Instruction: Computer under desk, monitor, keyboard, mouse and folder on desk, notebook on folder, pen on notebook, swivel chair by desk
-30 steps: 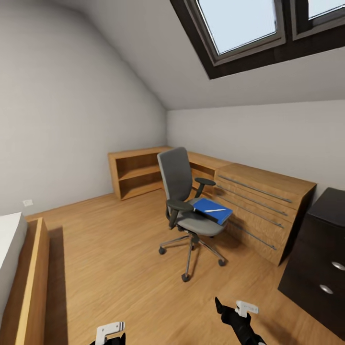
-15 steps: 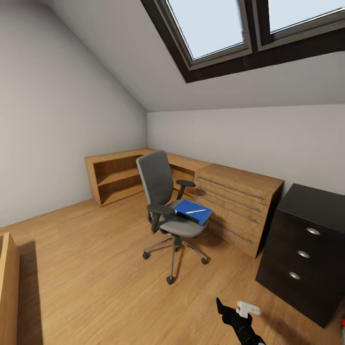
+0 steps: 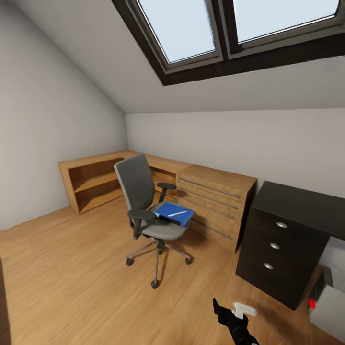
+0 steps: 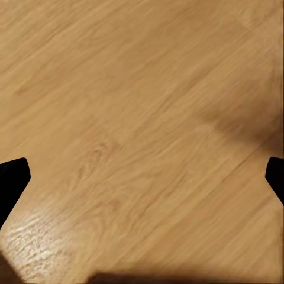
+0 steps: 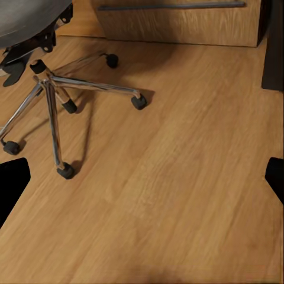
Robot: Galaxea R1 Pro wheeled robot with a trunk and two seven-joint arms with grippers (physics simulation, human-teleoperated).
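Two black finger tips of the right hand (image 5: 142, 177) sit at the far sides of the right wrist picture, wide apart, with nothing between them. The left hand (image 4: 142, 177) looks the same in the left wrist picture, spread wide over bare wood floor (image 4: 136, 118) and holding nothing. At the bottom of the head picture, a bit right of the middle, the right arm (image 3: 235, 321) pokes up, black with a white piece on it.

At the lower right edge of the head picture is the computer (image 3: 328, 306), a light grey box with a small red button, on the floor just past the dark end of the counter (image 3: 282, 239). That end has three drawers with round silver knobs and a black top.

Left of the middle stands the swivel chair (image 3: 139, 191), well apart from the counter. Its chrome legs and castors also show in the upper left of the right wrist picture. On the grey seat lies the blue folder (image 3: 173, 213), and the white pen (image 3: 177, 212) lies on top of it. I cannot make out a notebook there.

Behind the chair, against the back wall, is a light wood chest (image 3: 215, 201) with long steel handles, and a low wood shelf (image 3: 91, 182) runs into the left corner. At the top, a dark-framed skylight (image 3: 230, 33) is set in the sloped grey ceiling.
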